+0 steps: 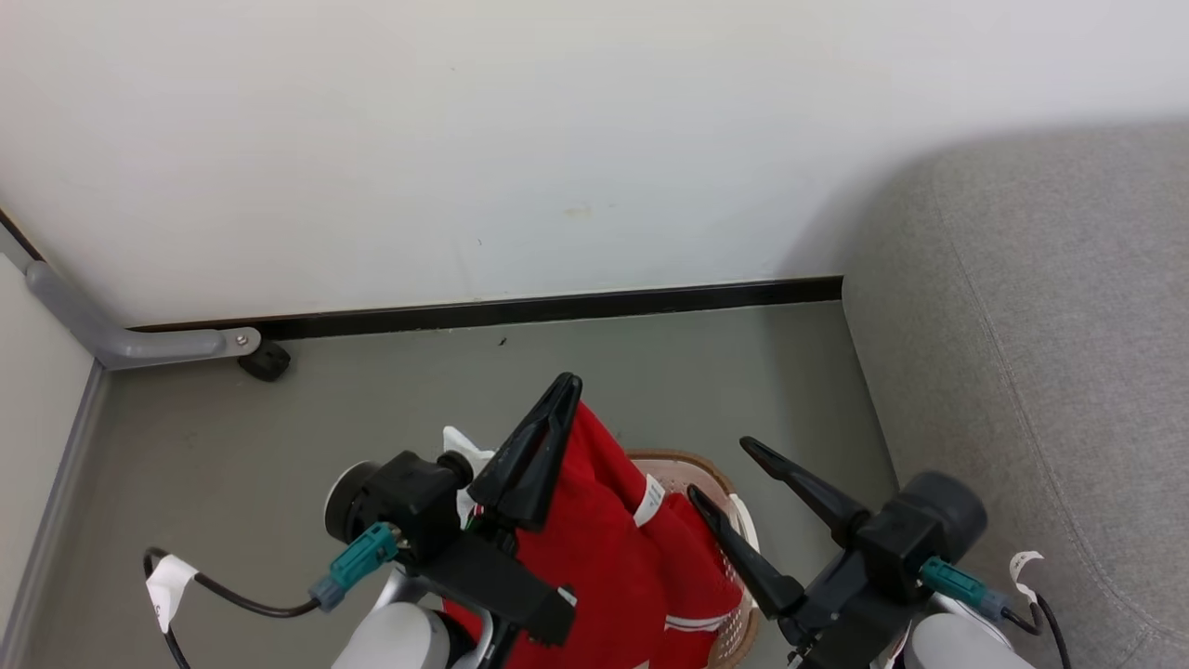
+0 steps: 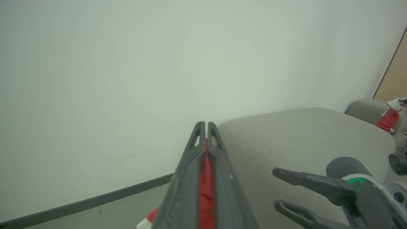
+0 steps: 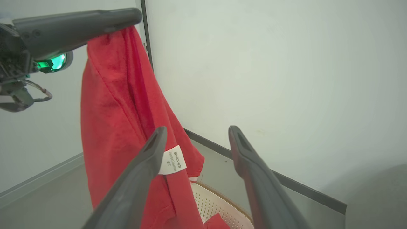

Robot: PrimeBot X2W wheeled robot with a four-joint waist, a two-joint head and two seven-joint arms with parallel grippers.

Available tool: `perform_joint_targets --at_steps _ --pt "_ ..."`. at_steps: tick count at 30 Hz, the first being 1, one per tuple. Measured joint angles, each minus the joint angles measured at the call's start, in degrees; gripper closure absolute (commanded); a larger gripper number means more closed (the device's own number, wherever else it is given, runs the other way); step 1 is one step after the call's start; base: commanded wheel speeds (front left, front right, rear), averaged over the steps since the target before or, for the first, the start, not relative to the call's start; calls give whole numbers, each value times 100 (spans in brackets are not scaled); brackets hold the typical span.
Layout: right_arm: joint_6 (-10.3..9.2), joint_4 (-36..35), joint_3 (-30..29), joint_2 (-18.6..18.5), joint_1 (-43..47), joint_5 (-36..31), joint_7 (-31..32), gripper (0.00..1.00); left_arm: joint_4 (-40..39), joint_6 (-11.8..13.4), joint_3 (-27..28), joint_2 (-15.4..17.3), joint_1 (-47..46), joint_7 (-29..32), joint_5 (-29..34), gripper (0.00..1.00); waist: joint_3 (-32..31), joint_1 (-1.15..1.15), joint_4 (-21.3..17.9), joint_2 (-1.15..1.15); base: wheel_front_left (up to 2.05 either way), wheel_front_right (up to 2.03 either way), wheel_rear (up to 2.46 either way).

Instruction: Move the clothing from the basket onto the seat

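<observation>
One red garment [image 1: 604,567] hangs from left gripper [image 1: 565,386] (pinched tight); one basket [image 1: 678,458].

Red clothing [image 1: 594,548] hangs lifted above the cream, brown-rimmed basket [image 1: 683,458], beside the light-grey seat [image 1: 1050,372].

The left pincer [image 1: 564,384] and right pincer [image 1: 720,469] are matte black, with long tapered fingers slotted near the tips. Behind each sits a round dark housing [image 1: 351,506], a teal plug [image 1: 360,556], a white-tagged black cable [image 1: 237,599] and a pale glossy forearm [image 1: 395,639].
</observation>
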Motion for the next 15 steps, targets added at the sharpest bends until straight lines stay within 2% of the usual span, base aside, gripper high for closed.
perform_joint_targets --at_steps 15 --pt "0 -2 799 -297 -248 550 0 0 -892 -9 -231 11 -4 671 -109 100 -154 0 251 0 0 0 0"
